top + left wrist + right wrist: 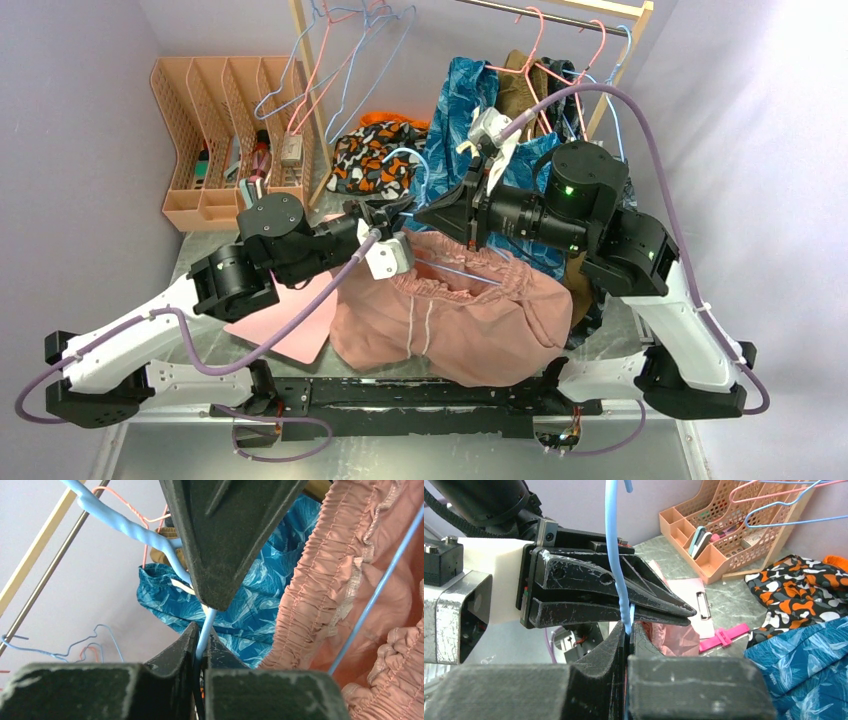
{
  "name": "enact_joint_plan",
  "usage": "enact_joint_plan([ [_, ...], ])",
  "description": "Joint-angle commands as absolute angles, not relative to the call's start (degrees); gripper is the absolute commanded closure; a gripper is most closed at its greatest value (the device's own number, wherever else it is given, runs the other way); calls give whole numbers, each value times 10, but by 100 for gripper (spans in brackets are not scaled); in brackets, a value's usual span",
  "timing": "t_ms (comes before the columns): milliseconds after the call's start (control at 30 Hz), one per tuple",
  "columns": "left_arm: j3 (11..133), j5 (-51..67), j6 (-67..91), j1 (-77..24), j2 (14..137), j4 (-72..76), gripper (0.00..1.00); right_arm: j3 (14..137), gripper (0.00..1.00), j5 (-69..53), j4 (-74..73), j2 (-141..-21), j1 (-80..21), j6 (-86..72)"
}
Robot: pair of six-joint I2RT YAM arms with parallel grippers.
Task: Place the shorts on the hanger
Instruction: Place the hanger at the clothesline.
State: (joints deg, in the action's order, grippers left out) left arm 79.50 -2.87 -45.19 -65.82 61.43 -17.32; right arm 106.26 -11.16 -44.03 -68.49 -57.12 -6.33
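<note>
The salmon shorts [450, 310] hang bunched at the table's middle, waistband up, their lower part resting on the table. The light-blue hanger [470, 272] runs a wire across the waist opening, and its hook [415, 165] rises above. My left gripper [201, 640] is shut on the hanger's neck wire, just under the twisted part [125, 525]. My right gripper [628, 627] is shut on the same neck, tip to tip with the left fingers [614, 595]. In the top view both grippers [405, 213] [428, 215] meet above the shorts' left side.
A blue patterned garment [470, 90] and pink wire hangers hang on the rack [310, 90] behind. An orange file organizer [220, 130] stands back left. A flat pink board [290, 320] lies left of the shorts. An orange-black cloth [375, 155] and a pink clip [724, 637] lie nearby.
</note>
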Motion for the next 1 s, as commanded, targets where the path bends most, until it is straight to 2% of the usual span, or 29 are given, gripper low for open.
enact_joint_plan([
  [0,770,-52,-480,-662,596,-103,93,1079,100,-89,-431,-691,-572,-85],
  [100,760,-52,-489,-661,591,-91,93,1097,100,-78,-460,-700,-572,-94],
  [167,754,-51,-495,-661,588,-84,93,1104,92,-79,-474,-704,-571,-101],
  [300,746,-42,-499,-662,585,-77,93,1117,69,-81,-496,-709,-572,-110],
  [400,746,-40,-502,-662,586,-81,93,1133,62,-69,-515,-714,-572,-117],
  [967,742,-34,-504,-662,589,-73,93,1129,66,-53,-537,-728,-572,-109],
])
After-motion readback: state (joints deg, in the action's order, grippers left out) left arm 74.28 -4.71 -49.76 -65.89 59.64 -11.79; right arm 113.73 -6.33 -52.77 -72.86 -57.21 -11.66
